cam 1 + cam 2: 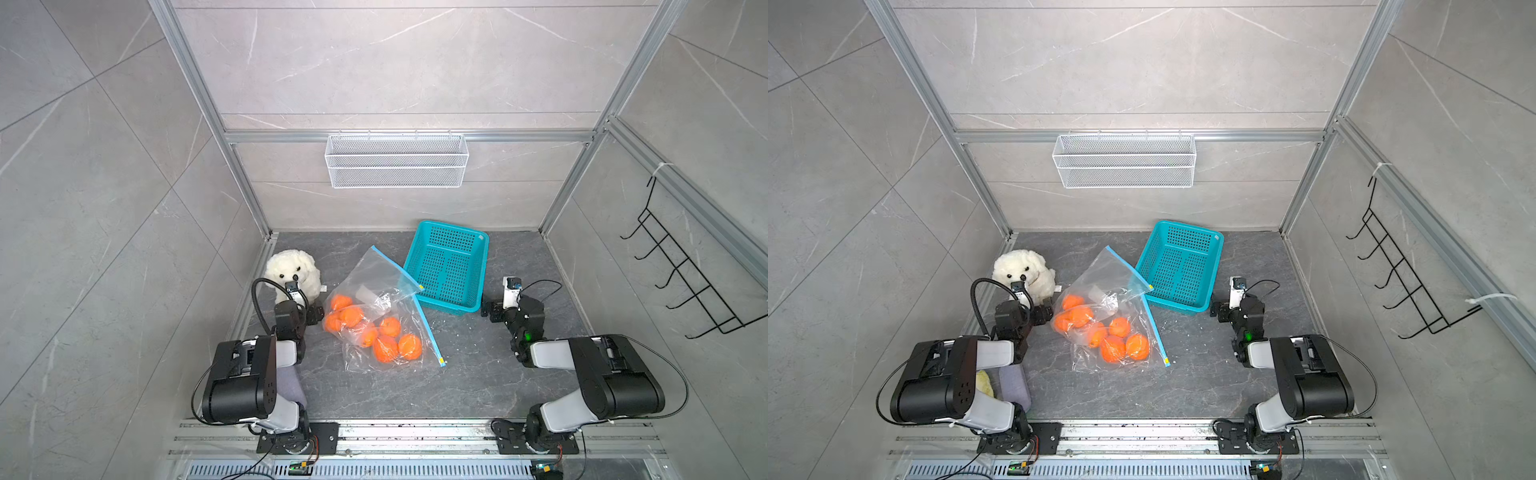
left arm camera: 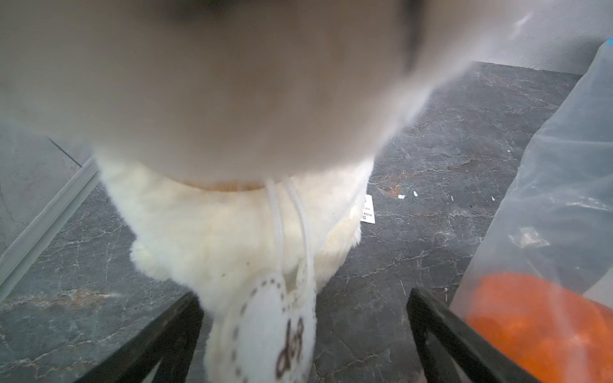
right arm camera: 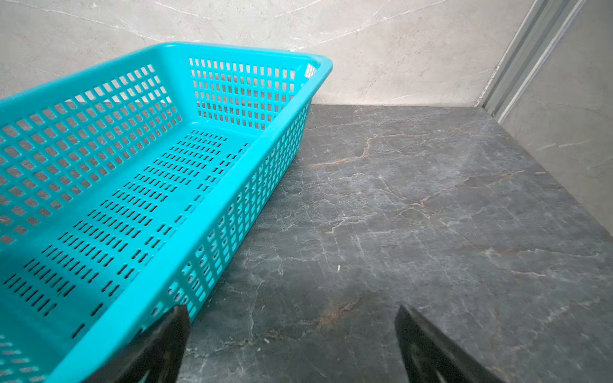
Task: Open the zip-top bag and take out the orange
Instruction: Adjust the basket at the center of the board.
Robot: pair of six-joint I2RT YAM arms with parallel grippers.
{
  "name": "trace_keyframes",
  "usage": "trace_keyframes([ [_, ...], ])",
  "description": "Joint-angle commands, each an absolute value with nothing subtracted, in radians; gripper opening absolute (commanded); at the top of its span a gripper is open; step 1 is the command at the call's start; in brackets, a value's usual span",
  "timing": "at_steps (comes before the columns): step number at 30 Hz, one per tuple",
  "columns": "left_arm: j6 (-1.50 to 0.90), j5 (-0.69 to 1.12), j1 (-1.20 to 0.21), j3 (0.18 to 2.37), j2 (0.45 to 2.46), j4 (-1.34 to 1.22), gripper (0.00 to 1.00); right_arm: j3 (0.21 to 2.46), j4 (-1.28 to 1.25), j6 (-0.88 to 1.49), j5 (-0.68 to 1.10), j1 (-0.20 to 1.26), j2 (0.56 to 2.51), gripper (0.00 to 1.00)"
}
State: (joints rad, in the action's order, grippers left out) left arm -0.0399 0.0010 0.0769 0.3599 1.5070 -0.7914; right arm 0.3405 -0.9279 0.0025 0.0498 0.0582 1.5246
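The left gripper [image 1: 313, 313] and right gripper [image 1: 489, 309] are wide open and empty, and the bag [image 1: 374, 282] may just slide on the desk [image 1: 478, 374] if only one pulls it.

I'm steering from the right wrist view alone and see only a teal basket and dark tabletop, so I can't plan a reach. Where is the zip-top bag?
Observer: The clear plastic zip-top bag lies mid-table between both arms, left of the teal perforated plastic basket from your right gripper.
Operator: Which edge has the zipper?
Observer: The blue zipper strip runs along the edge facing the basket.
Operator: And the left arm?
Observer: The left gripper, fingers open and empty, faces a white plush dog, with the bagged round oranges right beside it.
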Motion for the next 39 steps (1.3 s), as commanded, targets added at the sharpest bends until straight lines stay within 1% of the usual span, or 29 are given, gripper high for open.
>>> trace_keyframes([
  [1, -0.013, -0.008, 0.072, 0.371, 1.500, -0.827, 1.00, 0.354, -0.920, -0.015, 0.056, 0.064, 1.534, 0.99],
  [20, -0.011, -0.008, 0.072, 0.367, 1.499, -0.829, 1.00, 0.351, -0.926, -0.015, 0.056, 0.063, 1.532, 0.99],
  [22, -0.017, -0.019, 0.072, 0.365, 1.494, -0.837, 1.00, 0.332, -0.948, -0.005, 0.046, 0.063, 1.507, 0.99],
  [23, -0.023, -0.026, 0.072, 0.359, 1.472, -0.836, 1.00, 0.311, -0.950, -0.003, 0.028, 0.063, 1.463, 0.99],
  [26, -0.020, -0.037, 0.073, 0.324, 1.331, -0.788, 1.00, 0.232, -0.922, 0.000, 0.008, 0.065, 1.256, 0.99],
  [28, -0.050, -0.030, 0.072, 0.343, 1.181, -0.626, 1.00, 0.203, -0.857, 0.066, -0.003, 0.063, 1.097, 0.99],
  [29, -0.075, -0.013, 0.070, 0.366, 1.094, -0.506, 1.00, 0.202, -0.801, 0.144, -0.016, 0.063, 1.024, 0.99],
  [30, -0.083, 0.029, 0.066, 0.384, 1.021, -0.439, 1.00, 0.210, -0.731, 0.242, -0.041, 0.064, 0.968, 0.99],
  [31, -0.143, 0.052, 0.062, 0.400, 0.946, -0.380, 1.00, 0.234, -0.625, 0.378, -0.093, 0.063, 0.927, 0.99],
  [32, -0.238, 0.052, 0.058, 0.416, 0.878, -0.316, 1.00, 0.277, -0.465, 0.486, -0.130, 0.063, 0.898, 0.99],
  [34, -0.372, 0.036, 0.055, 0.466, 0.747, -0.147, 1.00, 0.389, -0.176, 0.576, -0.131, 0.061, 0.881, 0.99],
  [35, -0.425, 0.059, 0.054, 0.470, 0.694, -0.119, 1.00, 0.438, -0.089, 0.562, -0.092, 0.062, 0.894, 1.00],
  [37, -0.590, 0.107, 0.054, 0.431, 0.585, -0.108, 1.00, 0.538, 0.030, 0.581, -0.005, 0.060, 0.951, 1.00],
  [38, -0.675, 0.123, 0.054, 0.394, 0.547, -0.139, 1.00, 0.589, 0.087, 0.554, 0.056, 0.061, 0.993, 1.00],
  [39, -0.751, 0.190, 0.055, 0.331, 0.515, -0.237, 1.00, 0.630, 0.085, 0.496, 0.191, 0.060, 1.047, 1.00],
])
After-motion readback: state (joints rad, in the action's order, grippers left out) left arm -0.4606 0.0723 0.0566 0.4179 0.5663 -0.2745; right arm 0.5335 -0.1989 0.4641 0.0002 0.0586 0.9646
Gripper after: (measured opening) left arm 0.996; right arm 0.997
